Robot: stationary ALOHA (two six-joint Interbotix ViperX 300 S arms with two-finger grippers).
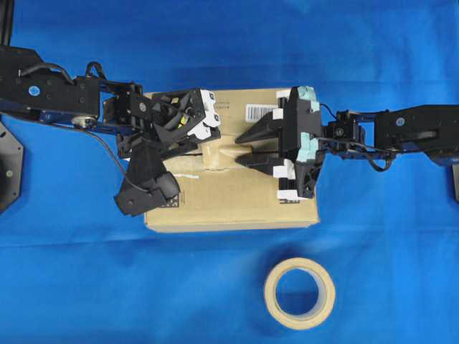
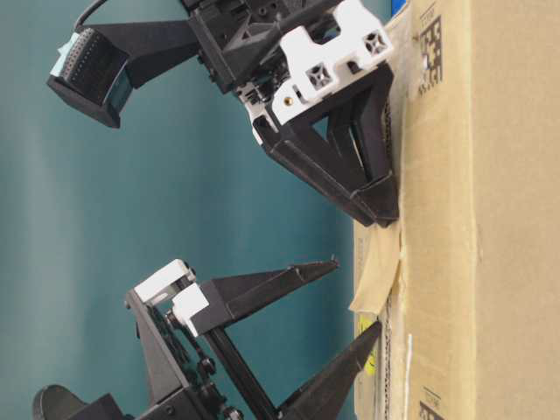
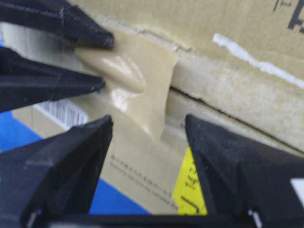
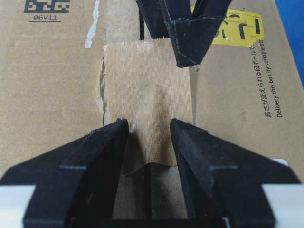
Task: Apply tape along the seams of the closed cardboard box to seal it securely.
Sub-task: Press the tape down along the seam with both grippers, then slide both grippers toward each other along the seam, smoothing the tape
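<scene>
The cardboard box (image 1: 229, 201) lies on the blue cloth, its seam (image 4: 147, 190) a dark slit between the top flaps. A square tan tape (image 4: 147, 85) piece sits across the seam (image 3: 213, 111) near the middle of the box top (image 1: 221, 156). It bulges, and its end toward the left gripper lifts off the box (image 2: 378, 271). My right gripper (image 4: 149, 121) is open, its fingertips resting on the tape's near part, one on each side (image 1: 238, 149). My left gripper (image 3: 148, 121) is open at the tape's far edge (image 1: 201, 143), one finger raised above the other, with nothing between them.
A beige tape roll (image 1: 299, 292) lies on the cloth in front of the box. The box top carries a yellow sticker (image 4: 237, 28), a barcode label (image 1: 258, 111) and a matrix code (image 4: 46, 5). Both arms reach in over the box from opposite sides.
</scene>
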